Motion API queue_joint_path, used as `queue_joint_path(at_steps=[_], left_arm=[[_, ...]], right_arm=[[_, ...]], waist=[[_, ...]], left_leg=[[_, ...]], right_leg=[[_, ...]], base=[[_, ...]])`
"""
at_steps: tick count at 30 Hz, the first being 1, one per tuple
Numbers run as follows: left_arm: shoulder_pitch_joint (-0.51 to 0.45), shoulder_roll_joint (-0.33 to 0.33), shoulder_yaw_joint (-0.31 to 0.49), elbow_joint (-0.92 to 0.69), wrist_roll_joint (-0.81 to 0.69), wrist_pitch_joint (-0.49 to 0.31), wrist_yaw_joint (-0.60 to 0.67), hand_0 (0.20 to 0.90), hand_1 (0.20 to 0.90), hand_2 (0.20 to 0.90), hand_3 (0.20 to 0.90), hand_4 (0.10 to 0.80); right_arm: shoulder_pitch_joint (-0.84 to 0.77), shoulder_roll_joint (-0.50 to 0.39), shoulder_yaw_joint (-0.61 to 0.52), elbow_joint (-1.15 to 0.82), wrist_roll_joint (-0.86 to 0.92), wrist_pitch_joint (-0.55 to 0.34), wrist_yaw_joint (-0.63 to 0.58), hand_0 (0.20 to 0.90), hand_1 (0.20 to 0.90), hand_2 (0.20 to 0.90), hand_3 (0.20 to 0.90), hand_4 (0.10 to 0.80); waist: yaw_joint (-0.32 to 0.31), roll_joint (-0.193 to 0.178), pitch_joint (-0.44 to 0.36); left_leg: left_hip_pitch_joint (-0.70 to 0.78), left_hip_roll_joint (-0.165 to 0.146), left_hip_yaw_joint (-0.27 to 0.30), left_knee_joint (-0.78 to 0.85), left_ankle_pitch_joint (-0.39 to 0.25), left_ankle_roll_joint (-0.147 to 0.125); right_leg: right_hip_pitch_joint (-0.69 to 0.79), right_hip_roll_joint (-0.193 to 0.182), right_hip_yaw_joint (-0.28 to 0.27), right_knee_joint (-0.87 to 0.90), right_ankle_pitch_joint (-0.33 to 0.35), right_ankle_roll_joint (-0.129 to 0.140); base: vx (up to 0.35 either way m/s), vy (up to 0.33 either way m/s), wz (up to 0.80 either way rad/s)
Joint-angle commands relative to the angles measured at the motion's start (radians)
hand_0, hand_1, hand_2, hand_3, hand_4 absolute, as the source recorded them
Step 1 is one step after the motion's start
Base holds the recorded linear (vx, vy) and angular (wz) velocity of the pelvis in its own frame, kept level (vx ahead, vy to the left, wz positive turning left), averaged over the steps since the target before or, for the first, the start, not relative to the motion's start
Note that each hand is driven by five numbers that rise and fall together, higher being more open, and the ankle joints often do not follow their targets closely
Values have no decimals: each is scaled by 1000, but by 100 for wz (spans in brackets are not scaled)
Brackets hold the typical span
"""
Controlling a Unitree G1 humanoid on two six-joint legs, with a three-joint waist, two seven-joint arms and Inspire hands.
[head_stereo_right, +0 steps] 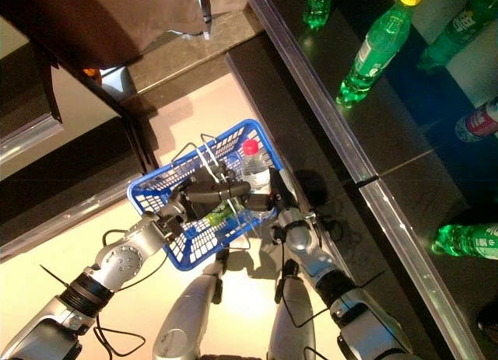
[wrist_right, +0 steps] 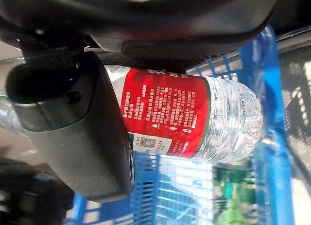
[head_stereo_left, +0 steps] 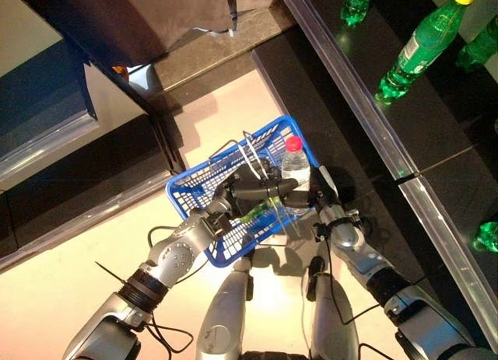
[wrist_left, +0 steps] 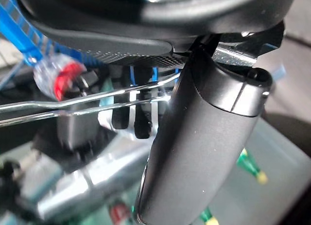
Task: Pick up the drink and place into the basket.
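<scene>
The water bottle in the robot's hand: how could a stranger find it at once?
Find the blue basket hanging from the left hand above the pale floor beside the dark shelf. At its edge nearest the shelf, the right hand grips a clear water bottle. Its red cap and red label distinguish it from the green bottles.

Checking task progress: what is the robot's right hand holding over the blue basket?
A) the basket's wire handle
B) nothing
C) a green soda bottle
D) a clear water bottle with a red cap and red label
D: the right hand is curled round the clear red-capped bottle, its red label plain in the right wrist view, above the blue basket.
</scene>
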Motion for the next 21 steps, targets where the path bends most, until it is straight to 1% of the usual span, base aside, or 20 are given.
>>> queue_joint_path(at_steps=[1, 3, 6, 9, 11, 13, 15, 16, 17, 18, 19, 21], left_arm=[[-187, -59, 133, -338, -8, -188, -188, 300, 300, 300, 200, 100], [-193, -55, 137, -349, -14, -188, -178, 300, 300, 300, 200, 100], [-196, -45, 143, -361, -38, -158, -157, 300, 300, 300, 200, 100], [-199, -39, 139, -363, -58, -130, -157, 300, 300, 300, 200, 100], [-201, -31, 132, -365, -82, -105, -158, 300, 300, 300, 200, 100], [-213, -29, 116, -355, -100, -88, -165, 300, 300, 300, 200, 100], [-226, -21, 101, -343, -115, -82, -178, 300, 300, 300, 200, 100], [-231, -18, 92, -340, -119, -83, -183, 300, 300, 300, 200, 100], [-235, -15, 85, -340, -122, -84, -183, 300, 300, 300, 200, 100], [-241, -5, 74, -343, -131, -83, -181, 300, 300, 300, 200, 100], [-242, 2, 66, -344, -136, -82, -180, 300, 300, 300, 200, 100], [-247, 13, 43, -345, -144, -83, -168, 300, 300, 300, 200, 100]], right_arm=[[-139, 54, 10, -167, 11, -173, 32, 300, 300, 300, 200, 100], [-130, 62, 11, -168, 29, -176, 33, 300, 300, 300, 200, 100], [-121, 71, 4, -170, 35, -167, 28, 300, 300, 300, 200, 100], [-124, 71, 10, -174, 13, -145, 35, 300, 300, 300, 200, 100], [-132, 64, 24, -175, -20, -115, 59, 300, 300, 300, 200, 100], [-162, 48, 60, -166, -69, -56, 85, 300, 300, 300, 200, 100], [-199, 22, 103, -147, -118, 27, 146, 300, 300, 300, 200, 100], [-220, 6, 137, -142, -183, 73, 165, 300, 300, 300, 200, 100], [-232, -5, 157, -142, -211, 104, 185, 300, 300, 300, 200, 100], [-259, -33, 203, -145, -256, 149, 216, 300, 300, 300, 200, 100], [-278, -54, 234, -151, -287, 166, 207, 300, 300, 300, 200, 100], [-325, -88, 291, -158, -391, 224, 248, 300, 300, 300, 200, 100]], waist=[[-5, -12, -108], [-4, -14, -120], [-4, -11, -131], [-3, -8, -134], [-2, -6, -132], [3, -7, -127], [8, -10, -123], [12, -12, -120], [14, -13, -118], [19, -17, -116], [23, -19, -115], [29, -23, -113]], left_leg=[[45, -53, 30, 134, -167, 43], [51, -51, 30, 136, -169, 41], [59, -51, 24, 134, -170, 39], [65, -54, 14, 125, -166, 39], [68, -57, 5, 116, -162, 41], [64, -59, 0, 114, -159, 42], [59, -61, -6, 119, -158, 42], [56, -62, -8, 120, -157, 42], [54, -62, -10, 121, -157, 42], [53, -62, -12, 119, -154, 42], [52, -63, -14, 120, -154, 42], [53, -63, -17, 121, -153, 43]], right_leg=[[85, 23, -25, -211, 159, -69], [95, 23, -27, -215, 157, -70], [107, 25, -27, -218, 153, -70], [113, 27, -23, -223, 153, -70], [114, 30, -19, -227, 154, -69], [108, 29, -18, -226, 157, -68], [104, 28, -23, -223, 158, -67], [101, 27, -24, -222, 159, -67], [101, 27, -25, -223, 160, -67], [100, 27, -26, -223, 160, -66], [100, 28, -27, -223, 161, -66], [102, 28, -31, -223, 161, -65]], base=[[53, -16, 0], [47, -14, 2], [12, -2, 1], [-4, 11, 3], [-21, 8, 7], [-46, -1, 5], [-49, -18, 2], [-45, -25, 0], [-43, -27, 1], [-36, -28, 1], [-28, -31, 2], [0, 0, 0]])
